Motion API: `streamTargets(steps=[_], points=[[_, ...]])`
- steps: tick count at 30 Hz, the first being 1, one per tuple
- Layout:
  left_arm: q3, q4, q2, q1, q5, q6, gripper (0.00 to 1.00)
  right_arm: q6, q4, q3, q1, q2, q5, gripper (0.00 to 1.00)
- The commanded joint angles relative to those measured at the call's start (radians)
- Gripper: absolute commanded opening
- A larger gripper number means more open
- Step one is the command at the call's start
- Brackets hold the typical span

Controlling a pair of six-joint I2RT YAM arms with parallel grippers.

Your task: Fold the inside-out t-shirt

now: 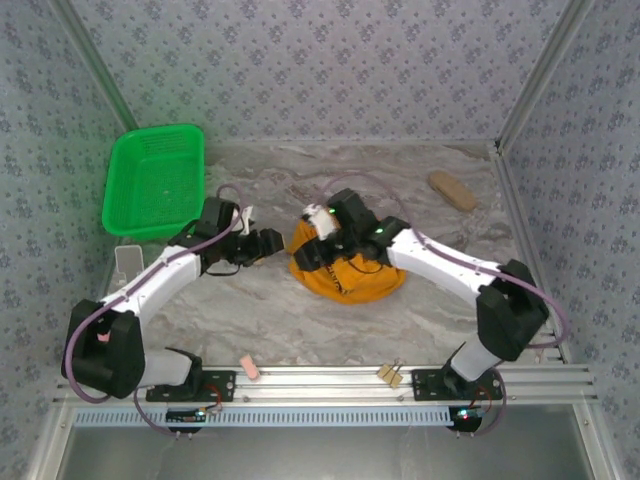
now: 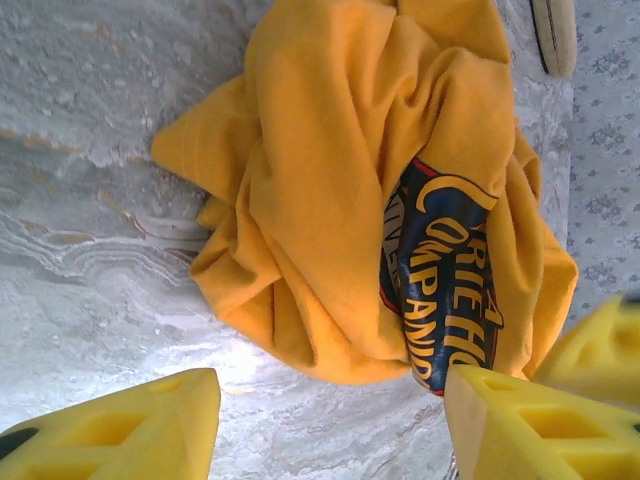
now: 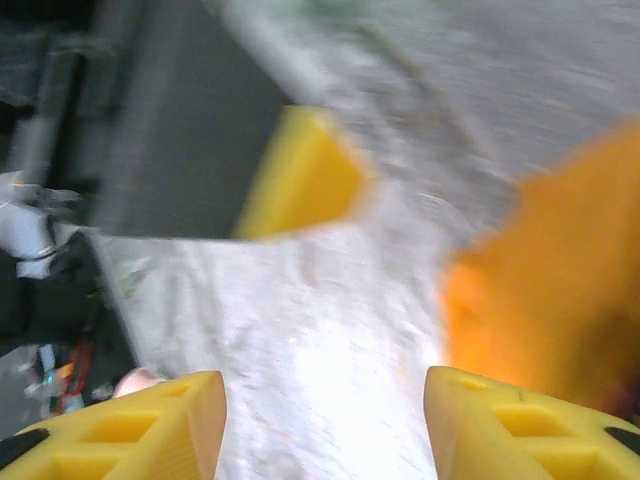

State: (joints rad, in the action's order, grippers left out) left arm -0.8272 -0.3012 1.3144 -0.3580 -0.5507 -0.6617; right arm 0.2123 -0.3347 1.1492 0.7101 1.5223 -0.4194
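The inside-out t-shirt (image 1: pixel 350 275) lies crumpled in an orange-yellow heap on the marble table, mid-front. In the left wrist view the t-shirt (image 2: pixel 320 180) bulges upward, and its dark graphic with pale lettering (image 2: pixel 445 280) peeks out on the right side. My left gripper (image 1: pixel 270 244) sits just left of the heap; its jaws (image 2: pixel 330 425) are open over bare table at the cloth's edge. My right gripper (image 1: pixel 308 249) hovers over the heap's left edge, open (image 3: pixel 325 425), with the t-shirt (image 3: pixel 550 290) beside its right finger. That view is blurred.
A green plastic basket (image 1: pixel 155 182) stands at the back left. A tan oblong object (image 1: pixel 452 190) lies at the back right. A white card (image 1: pixel 127 262) stands by the left wall. A pink piece (image 1: pixel 250 368) and a clip (image 1: pixel 390 375) rest on the front rail.
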Motion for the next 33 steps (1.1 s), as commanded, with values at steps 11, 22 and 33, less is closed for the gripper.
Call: streamTargets(steps=[11, 22, 33], points=[[-0.133, 0.103, 0.158, -0.196, 0.072, -0.084, 0.63, 0.078, -0.082, -0.142, -0.176, 0.03, -0.062, 0.41], [-0.099, 0.07, 0.117, -0.183, 0.084, -0.096, 0.66, 0.0, 0.125, -0.192, 0.132, -0.042, 0.023, 0.36], [-0.136, 0.145, 0.185, -0.276, 0.102, -0.126, 0.65, 0.002, -0.135, -0.133, -0.286, -0.129, -0.01, 0.62]])
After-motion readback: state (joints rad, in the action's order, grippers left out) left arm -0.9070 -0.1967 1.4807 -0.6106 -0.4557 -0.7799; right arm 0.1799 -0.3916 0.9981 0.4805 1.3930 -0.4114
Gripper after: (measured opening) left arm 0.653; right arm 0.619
